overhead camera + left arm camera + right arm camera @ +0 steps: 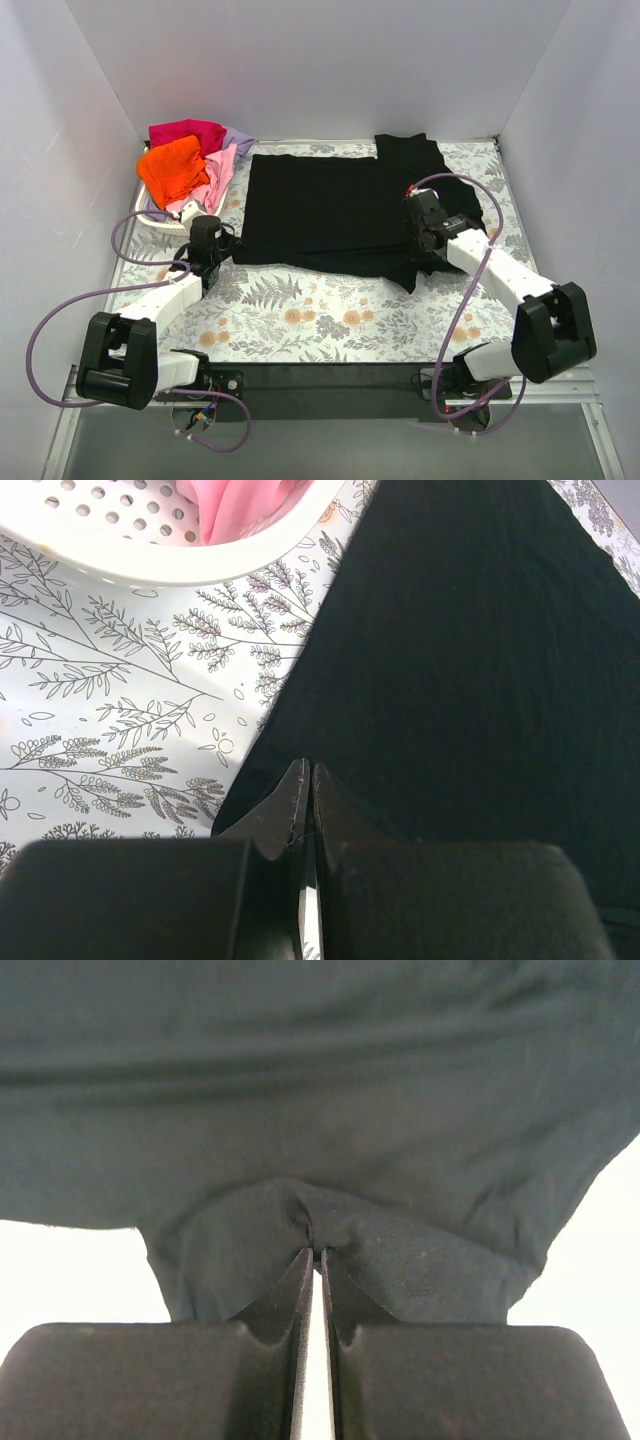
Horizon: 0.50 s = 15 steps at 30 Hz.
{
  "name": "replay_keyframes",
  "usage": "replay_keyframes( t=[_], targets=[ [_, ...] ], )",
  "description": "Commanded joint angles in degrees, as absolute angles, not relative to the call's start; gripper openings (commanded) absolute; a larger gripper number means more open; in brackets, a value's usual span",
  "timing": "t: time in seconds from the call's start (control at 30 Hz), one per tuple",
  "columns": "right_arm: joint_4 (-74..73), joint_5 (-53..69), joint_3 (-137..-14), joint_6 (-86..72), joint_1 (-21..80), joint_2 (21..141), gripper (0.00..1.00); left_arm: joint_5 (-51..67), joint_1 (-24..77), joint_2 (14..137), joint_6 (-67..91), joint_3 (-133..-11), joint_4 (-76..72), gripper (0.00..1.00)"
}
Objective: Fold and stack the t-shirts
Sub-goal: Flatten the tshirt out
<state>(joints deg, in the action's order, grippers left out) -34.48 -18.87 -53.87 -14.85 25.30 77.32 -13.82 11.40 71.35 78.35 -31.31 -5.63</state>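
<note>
A large black t-shirt (320,205) lies spread flat on the floral table, one sleeve folded toward the far right. My left gripper (222,240) is shut at its near-left corner, its tips (309,765) on the hem of the black cloth (460,660). At the shirt's right side, my right gripper (412,207) is shut on a pinched-up fold of the black cloth (320,1090), which bunches at its tips (315,1252). Orange (172,168), magenta-red (188,132), pink (215,178) and lavender (238,140) t-shirts are heaped in the basket.
The white lattice basket (160,218) stands at the far left, its rim (150,550) close beside my left gripper, with pink cloth (240,505) inside. White walls enclose the table on three sides. Purple cables loop beside both arms.
</note>
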Motion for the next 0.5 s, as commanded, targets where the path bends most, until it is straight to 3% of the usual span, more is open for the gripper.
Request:
replay_keyframes(
  t=[0.0,0.03,0.13,0.17,0.27,0.47],
  targets=[
    [-30.7,-21.8,-58.5,-12.7,24.9,82.0,0.01,-13.2,11.2,69.7,77.3,-30.8,-6.2,0.0],
    [-30.3,-22.5,-60.1,-12.6,24.6,84.8,0.03,-12.8,11.2,69.8,77.3,-30.8,-6.2,0.0],
    [-29.7,-24.3,-63.8,-12.5,24.2,89.0,0.21,-12.3,11.2,69.9,77.3,-30.9,-6.2,0.0],
    [-29.9,-23.6,-64.3,-12.5,24.2,89.3,0.31,-12.3,11.2,69.9,77.3,-30.9,-6.2,0.0],
    [-29.8,-20.7,-63.9,-13.4,24.4,86.1,0.46,-12.7,11.2,69.9,77.1,-30.9,-6.1,0.0],
    [-29.7,-20.8,-55.3,-15.9,24.8,71.8,0.63,-13.2,11.2,70.2,76.9,-31.0,-6.1,0.0]
  ],
)
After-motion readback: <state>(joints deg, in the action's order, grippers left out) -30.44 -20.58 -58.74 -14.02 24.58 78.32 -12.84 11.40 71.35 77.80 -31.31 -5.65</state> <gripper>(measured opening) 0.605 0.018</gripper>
